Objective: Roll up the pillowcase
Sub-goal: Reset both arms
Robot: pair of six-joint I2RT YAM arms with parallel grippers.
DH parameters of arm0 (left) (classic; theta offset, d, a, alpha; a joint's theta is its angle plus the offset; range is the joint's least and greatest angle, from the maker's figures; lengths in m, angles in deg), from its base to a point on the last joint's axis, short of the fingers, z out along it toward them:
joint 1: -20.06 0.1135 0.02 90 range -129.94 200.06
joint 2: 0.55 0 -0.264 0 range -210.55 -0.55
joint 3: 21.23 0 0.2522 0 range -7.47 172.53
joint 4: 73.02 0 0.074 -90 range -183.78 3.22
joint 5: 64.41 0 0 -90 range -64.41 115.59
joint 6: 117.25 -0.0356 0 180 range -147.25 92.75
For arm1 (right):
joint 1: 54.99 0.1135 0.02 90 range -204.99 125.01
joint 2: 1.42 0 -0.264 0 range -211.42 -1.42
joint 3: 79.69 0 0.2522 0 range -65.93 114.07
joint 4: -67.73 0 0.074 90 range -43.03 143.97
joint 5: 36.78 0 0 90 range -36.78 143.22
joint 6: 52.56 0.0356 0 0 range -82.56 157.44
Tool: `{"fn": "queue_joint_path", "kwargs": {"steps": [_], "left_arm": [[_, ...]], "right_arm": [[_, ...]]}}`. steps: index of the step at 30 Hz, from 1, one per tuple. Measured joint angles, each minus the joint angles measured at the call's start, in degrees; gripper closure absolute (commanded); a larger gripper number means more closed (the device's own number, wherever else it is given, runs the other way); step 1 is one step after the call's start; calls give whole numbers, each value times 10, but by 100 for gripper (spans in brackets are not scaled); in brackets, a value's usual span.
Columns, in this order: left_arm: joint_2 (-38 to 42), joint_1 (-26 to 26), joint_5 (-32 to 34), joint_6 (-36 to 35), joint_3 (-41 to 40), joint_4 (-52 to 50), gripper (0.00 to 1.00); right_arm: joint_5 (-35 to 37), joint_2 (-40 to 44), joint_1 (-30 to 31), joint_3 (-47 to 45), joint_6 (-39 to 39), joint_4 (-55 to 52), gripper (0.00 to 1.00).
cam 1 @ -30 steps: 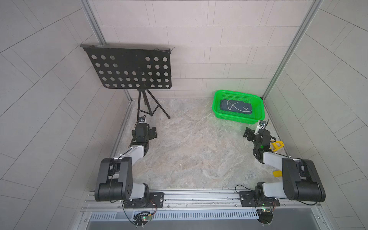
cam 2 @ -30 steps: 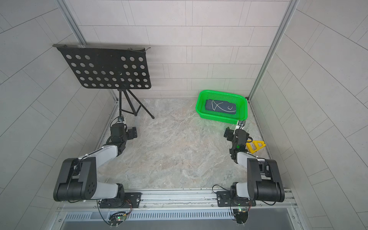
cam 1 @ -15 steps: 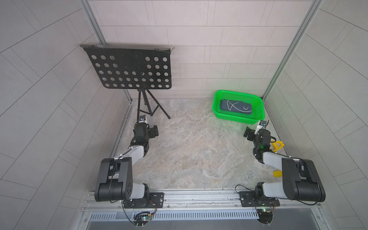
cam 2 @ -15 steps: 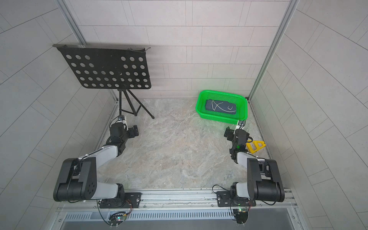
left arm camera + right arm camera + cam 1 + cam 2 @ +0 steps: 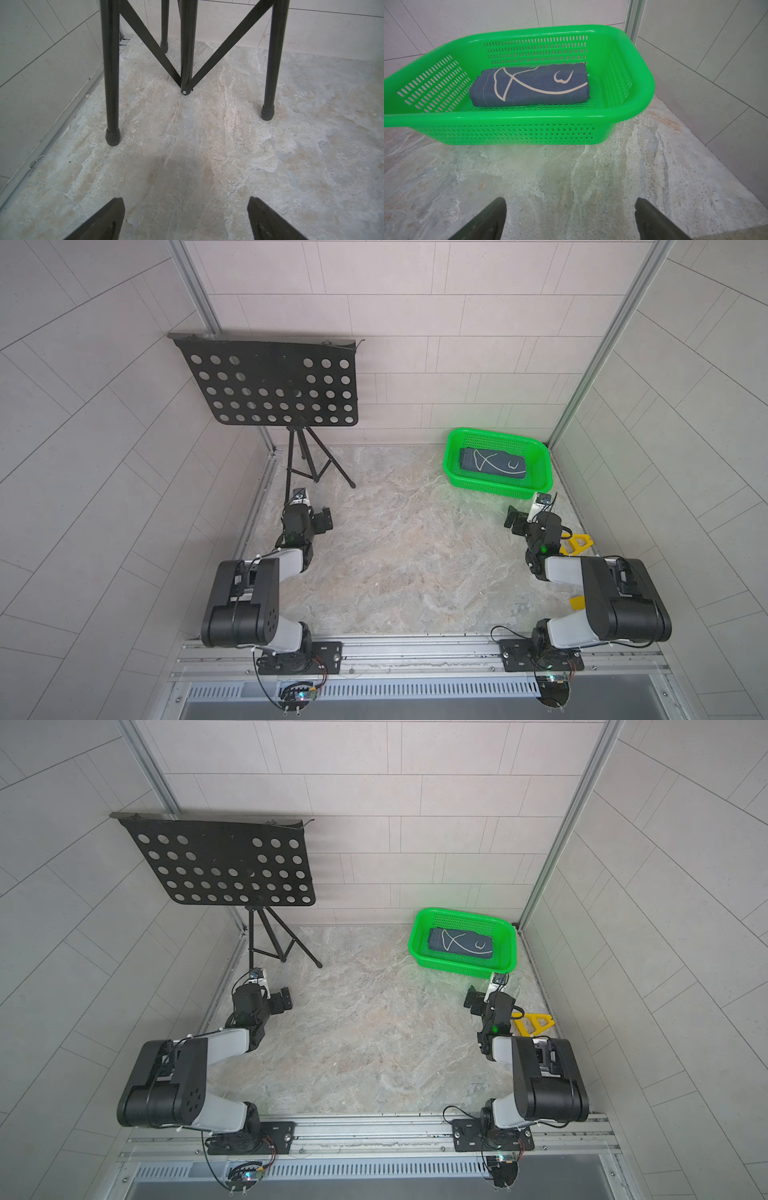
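Pillowcase (image 5: 529, 85) sits as a compact dark blue bundle on the floor of the green basket (image 5: 508, 133), pale fish outline facing up. Basket stands on the marbled table (image 5: 395, 551) in its far right corner, close to the wall. Right gripper (image 5: 570, 205) faces the basket's near wall without touching it; jaws spread wide, only bare table between them. Left gripper (image 5: 186, 205) is well apart on the opposite side, facing the legs of the music stand (image 5: 112, 83); jaws likewise spread wide, holding nothing. Yellow plastic piece (image 5: 575, 542) lies beside the right arm.
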Motion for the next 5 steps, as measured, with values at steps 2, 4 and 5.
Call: {"fn": "queue_joint_path", "kwargs": {"steps": [2,4,5], "left_arm": [[0,0,0,0,0,7,0],[0,0,0,0,0,10,0],[0,0,0,0,0,11,0]], "right_arm": [[-1,0,0,0,0,2,0],[-1,0,0,0,-2,3,0],[-1,-1,1,1,-4,3,0]]}}
